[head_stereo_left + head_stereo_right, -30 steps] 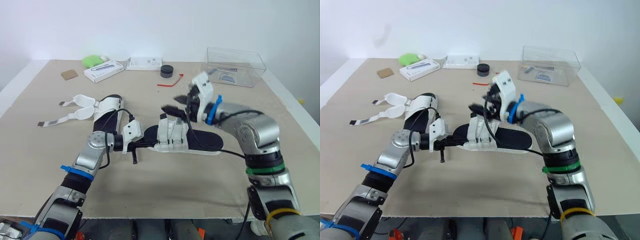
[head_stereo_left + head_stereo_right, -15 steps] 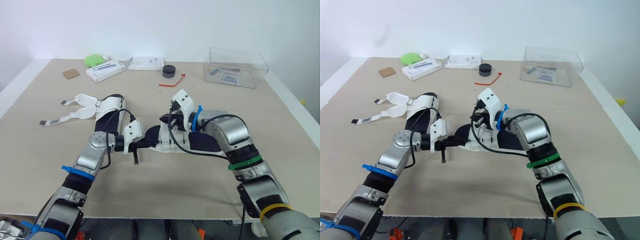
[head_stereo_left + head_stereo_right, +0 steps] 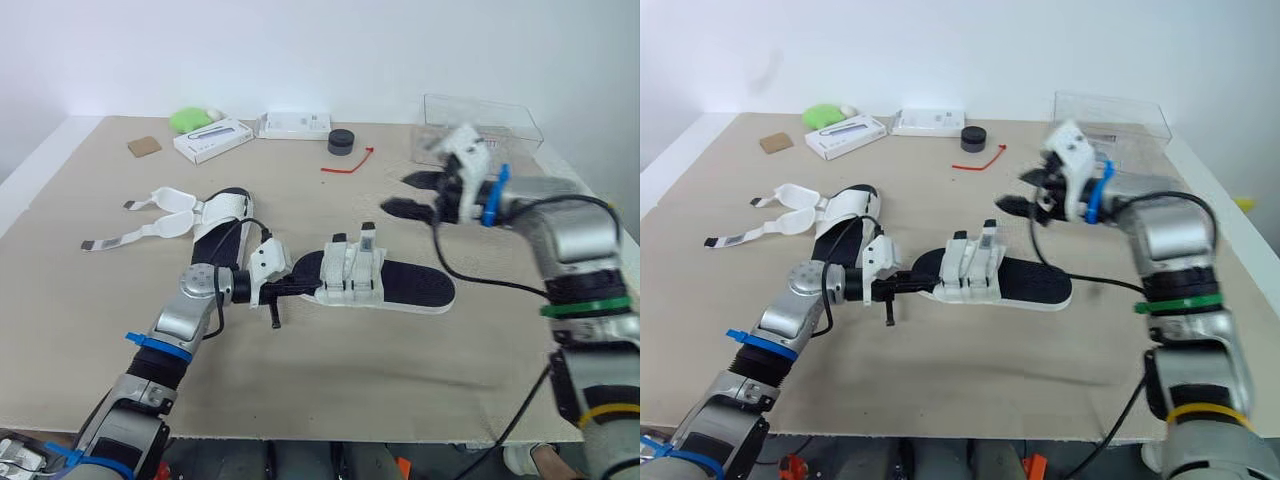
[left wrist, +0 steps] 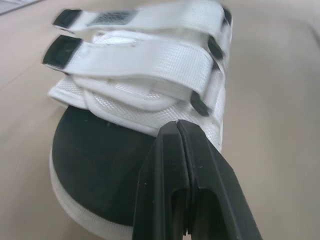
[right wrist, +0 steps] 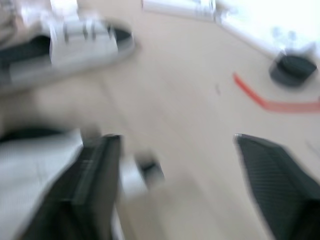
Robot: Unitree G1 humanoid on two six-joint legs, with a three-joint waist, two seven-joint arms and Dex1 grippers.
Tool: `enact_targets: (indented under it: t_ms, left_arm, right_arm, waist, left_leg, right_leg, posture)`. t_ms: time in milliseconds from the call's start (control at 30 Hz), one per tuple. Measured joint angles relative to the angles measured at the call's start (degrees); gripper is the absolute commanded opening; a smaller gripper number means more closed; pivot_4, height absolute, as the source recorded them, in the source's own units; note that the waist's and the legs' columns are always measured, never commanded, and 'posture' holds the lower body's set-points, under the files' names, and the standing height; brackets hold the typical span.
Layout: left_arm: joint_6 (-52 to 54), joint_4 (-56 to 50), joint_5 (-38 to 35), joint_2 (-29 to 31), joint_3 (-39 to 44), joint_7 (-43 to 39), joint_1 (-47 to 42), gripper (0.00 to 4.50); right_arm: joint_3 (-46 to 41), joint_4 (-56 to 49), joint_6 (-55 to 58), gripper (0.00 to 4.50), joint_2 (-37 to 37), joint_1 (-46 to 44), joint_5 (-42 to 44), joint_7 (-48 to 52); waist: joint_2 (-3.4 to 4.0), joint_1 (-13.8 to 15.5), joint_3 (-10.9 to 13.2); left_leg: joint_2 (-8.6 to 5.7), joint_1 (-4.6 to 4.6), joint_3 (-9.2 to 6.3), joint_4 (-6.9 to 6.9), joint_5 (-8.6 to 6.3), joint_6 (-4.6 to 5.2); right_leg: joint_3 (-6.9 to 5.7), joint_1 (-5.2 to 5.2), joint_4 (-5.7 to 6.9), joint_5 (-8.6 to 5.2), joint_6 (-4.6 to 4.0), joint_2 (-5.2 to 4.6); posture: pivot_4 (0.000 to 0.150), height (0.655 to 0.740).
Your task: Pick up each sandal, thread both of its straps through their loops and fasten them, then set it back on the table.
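Left eye view: the closed left gripper (image 3: 298,286) is touching the near sandal (image 3: 400,288), seemingly fastened; the open right gripper (image 3: 412,194) is hovering; the far sandal (image 3: 215,228) is probably coming next.

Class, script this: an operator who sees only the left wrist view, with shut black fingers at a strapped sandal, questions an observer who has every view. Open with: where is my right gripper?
Observer: Your right gripper is up beyond the strapped sandal, fingers open, holding nothing.
Operator: Is there another sandal?
Observer: Yes, a second sandal lies further to the robot's left, both straps loose.
Operator: What is behind the right gripper?
Observer: A clear box at the table's far right.
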Motion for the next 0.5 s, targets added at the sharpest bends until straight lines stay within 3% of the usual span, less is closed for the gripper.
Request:
enact_targets:
  t_ms: [67,100,200,267,500]
  left_arm:
    - [1.0,-1.0,-1.0,0.5,0.6,-0.4,0.1,1.49]
    - [1.6,-2.3,-1.7,0.7,0.6,-1.3,0.4,2.03]
    - [2.5,-5.6,-3.1,1.7,0.5,-2.6,0.9,3.00]
    - [4.0,-8.6,-4.5,3.7,0.7,-4.0,2.0,4.29]
    - [5.3,-13.9,-6.8,12.0,4.0,-7.5,5.7,4.29]
  right_arm:
    - [2.0,2.4,-3.6,4.50,0.4,3.9,-0.9,3.5]
    - [3.8,4.3,-6.2,4.50,1.5,5.2,-1.7,5.8]
    - [4.6,7.2,-11.4,4.50,3.2,3.6,-3.3,7.5]
    - [5.4,10.0,-16.0,4.50,5.7,1.1,-4.9,8.0]
    - [5.9,21.4,-21.6,4.50,13.2,-7.1,-6.7,10.0]
  waist:
    - [0.09,-0.5,0.1]
    - [0.21,-1.0,0.1]
    - [0.34,-1.5,0.2]
    - [0.33,-1.5,0.2]
    - [0.38,-1.6,0.3]
  left_leg:
    - [0.01,0.00,0.18,0.00,-0.02,0.03]
    - [0.01,0.02,0.25,0.00,-0.02,0.03]
    - [0.10,0.14,0.25,0.00,0.04,-0.06]
    - [0.23,0.23,0.17,0.00,0.12,-0.20]
    - [0.50,0.25,0.13,0.00,0.24,-0.37]
  right_leg:
    - [0.20,-0.11,0.04,0.01,0.01,0.01]
    - [0.31,-0.14,0.10,0.02,0.02,0.03]
    - [0.35,-0.10,0.15,0.04,-0.03,0.14]
    - [0.37,0.00,0.14,0.07,-0.12,0.35]
    - [0.50,-0.06,0.18,0.16,-0.37,0.74]
  posture:
    - [0.150,0.7400]
    - [0.150,0.7400]
    - [0.150,0.7400]
    - [0.150,0.7400]
    - [0.150,0.7400]
